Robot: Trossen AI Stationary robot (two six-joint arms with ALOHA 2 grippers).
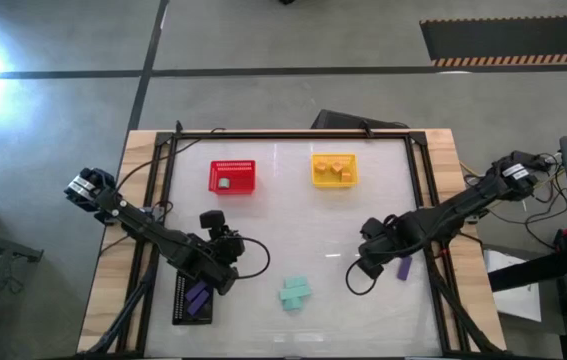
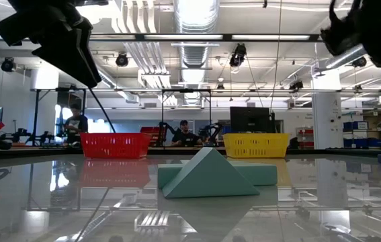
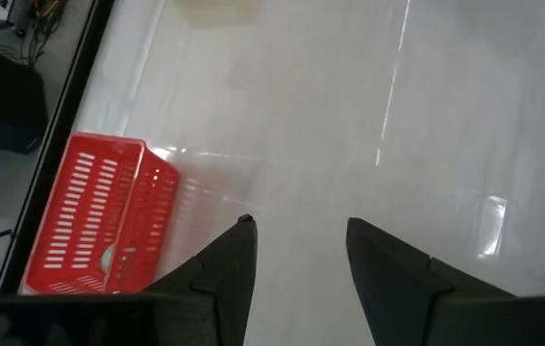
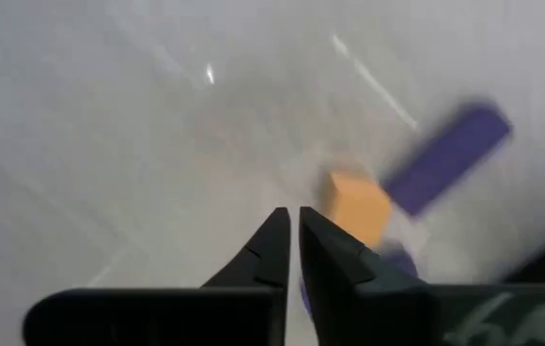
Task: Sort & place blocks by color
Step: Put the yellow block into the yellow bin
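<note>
Lower right, the right tool (image 4: 294, 223), clenched empty, must open to take the orange block (image 4: 357, 206); the left tool (image 3: 296, 231) waits released.

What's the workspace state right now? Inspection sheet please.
Surface: glossy white tabletop, reflective.
Job's things: teal blocks loose at centre-front; purple block and orange block by the right claw; orange blocks in yellow mesh basket; one pale block in red mesh basket; purple blocks in black mesh basket.
Clutter: nothing seen.
Grippers: left claw open, empty; right claw shut, empty.
Cables: black loops beside both arms.
Surroundings: people beyond table.
</note>
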